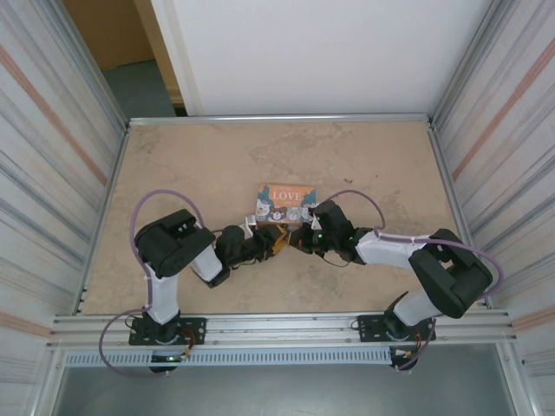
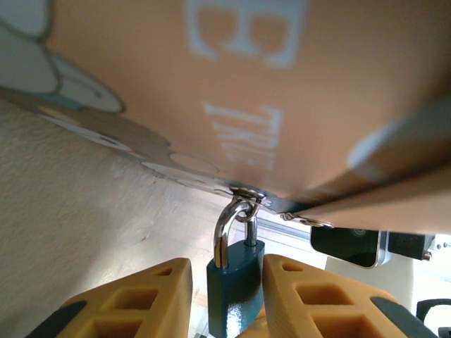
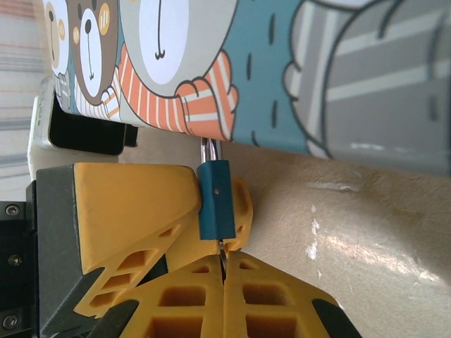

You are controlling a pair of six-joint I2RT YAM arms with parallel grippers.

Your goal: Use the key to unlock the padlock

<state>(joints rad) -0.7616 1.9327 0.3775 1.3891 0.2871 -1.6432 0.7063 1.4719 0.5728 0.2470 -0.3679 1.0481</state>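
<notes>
Padlock (image 2: 236, 292) hangs from the tin (image 2: 141, 84) latch (image 2: 246, 194), shackle (image 2: 223, 236) closed: not unlocked yet. Left claw (image 2: 225, 266) is closing on its body; right claw (image 3: 224, 267), pinched closed, holds a thin sliver, likely the key (image 3: 222, 252), at its underside. Keyhole hidden, so whether it is in I cannot tell
</notes>
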